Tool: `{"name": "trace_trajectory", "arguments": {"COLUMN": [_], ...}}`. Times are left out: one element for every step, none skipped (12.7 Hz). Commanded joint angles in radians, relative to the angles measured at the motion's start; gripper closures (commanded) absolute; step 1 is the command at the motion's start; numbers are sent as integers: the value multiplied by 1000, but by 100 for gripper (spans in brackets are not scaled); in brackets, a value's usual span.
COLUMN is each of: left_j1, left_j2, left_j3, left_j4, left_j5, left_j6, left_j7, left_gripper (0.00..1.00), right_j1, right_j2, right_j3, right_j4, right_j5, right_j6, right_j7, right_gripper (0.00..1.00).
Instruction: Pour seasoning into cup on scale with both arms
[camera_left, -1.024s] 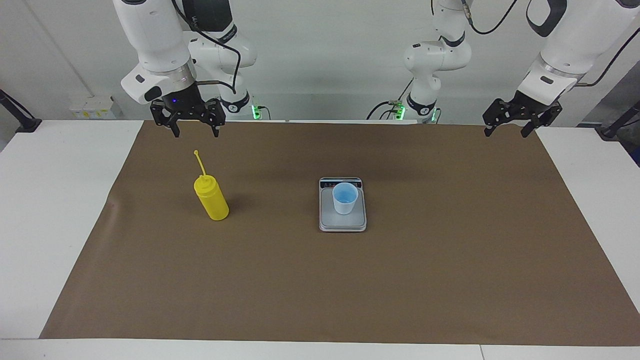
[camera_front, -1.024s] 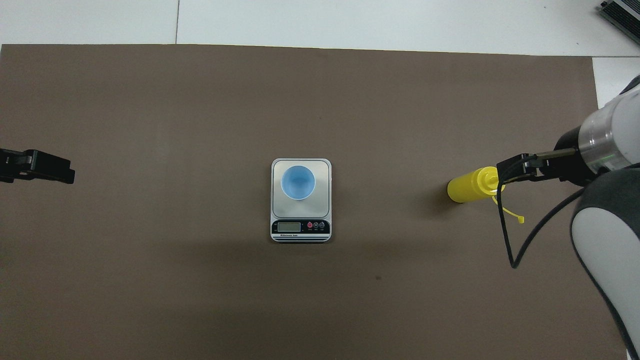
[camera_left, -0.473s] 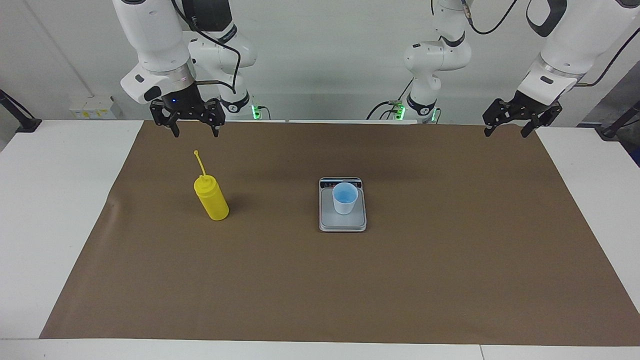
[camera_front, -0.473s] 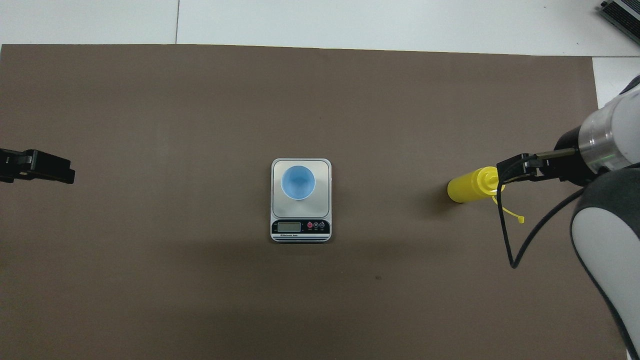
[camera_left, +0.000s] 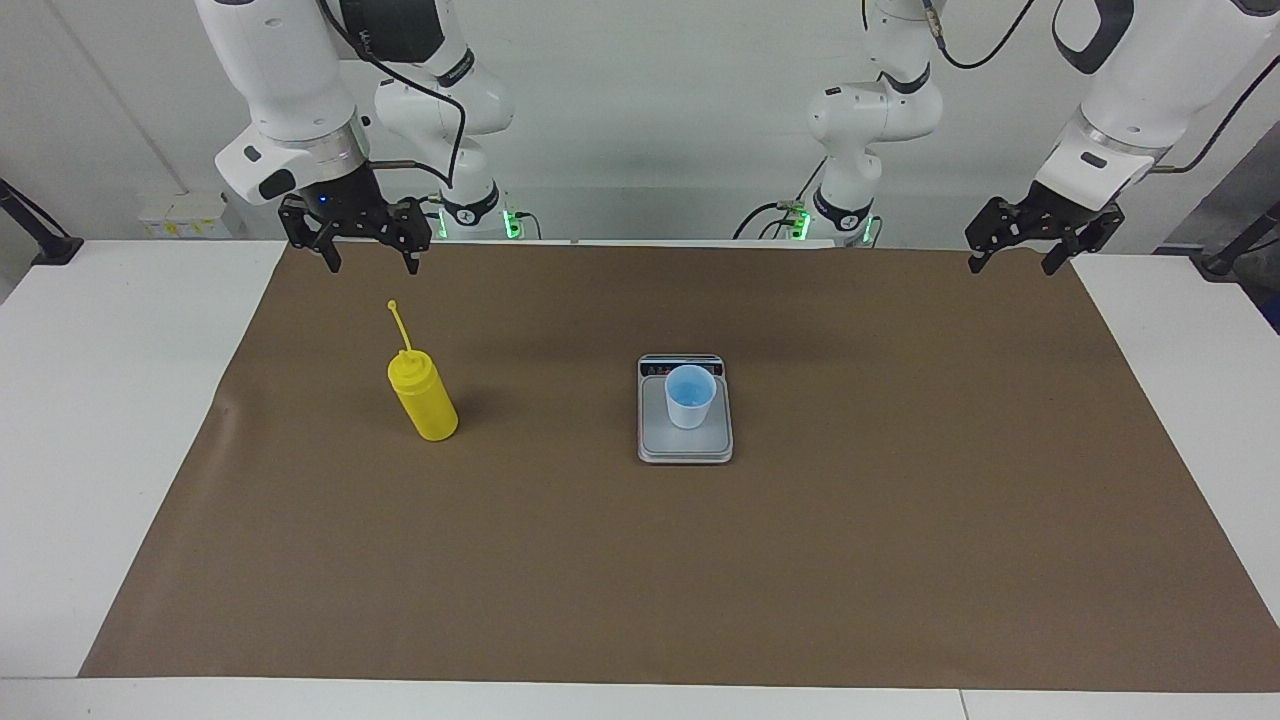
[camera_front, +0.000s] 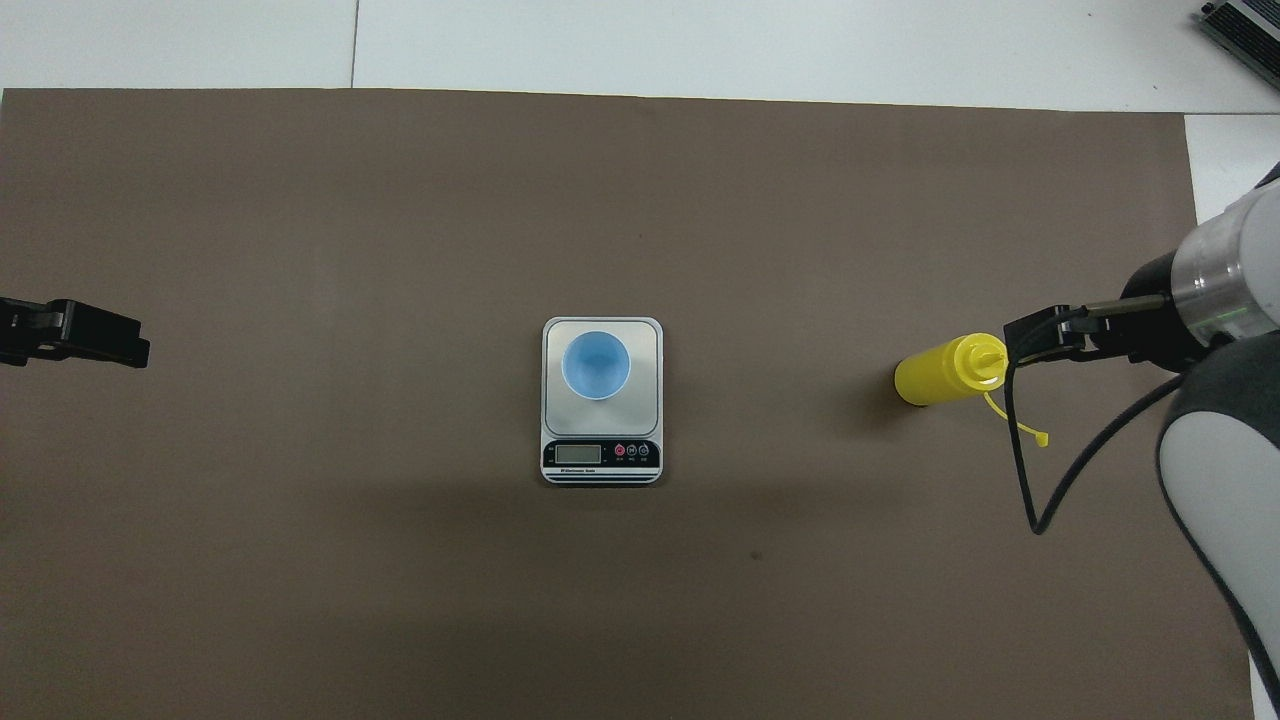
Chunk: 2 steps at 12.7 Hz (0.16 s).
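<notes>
2 grippers hung in the air with nothing in them. The right gripper (camera_left: 365, 248), jaws wide, was up over the brown mat (camera_left: 640, 560) at the right arm's end, short of the yellow bottle (camera_left: 424, 399). The left gripper (camera_left: 1020, 245), also spread wide, waited over the mat's edge at its own end.

The bottle stood upright on the mat, well apart from the scale (camera_left: 685, 443) at the middle, where the blue cup (camera_left: 690, 396) sat on the plate.

Tall and narrow, the bottle could probably topple if a finger clipped its shoulder on the approach, and its loose cap strap (camera_left: 399, 324) might snag. A squeeze too hard could overshoot the light cup or knock it off the plate.

Print on the scale's display strip was too small to read.
</notes>
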Motion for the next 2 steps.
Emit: {"name": "trace_trajectory", "arguments": {"left_j1": [12, 12], "left_j2": [-13, -13], "left_j3": [-6, -6], "left_j4": [-3, -3], "left_j5": [-12, -12], "left_j6": [-14, -14], "left_j7": [-9, -9], "left_gripper": [0, 0], "right_j1": [5, 3], "right_j2": [-14, -14], "right_j3": [-9, -9], "right_j4": [-21, -21], "right_j5": [-3, -3], "right_j6": [6, 6], "right_j7": [7, 9], "right_gripper": [0, 0]}}
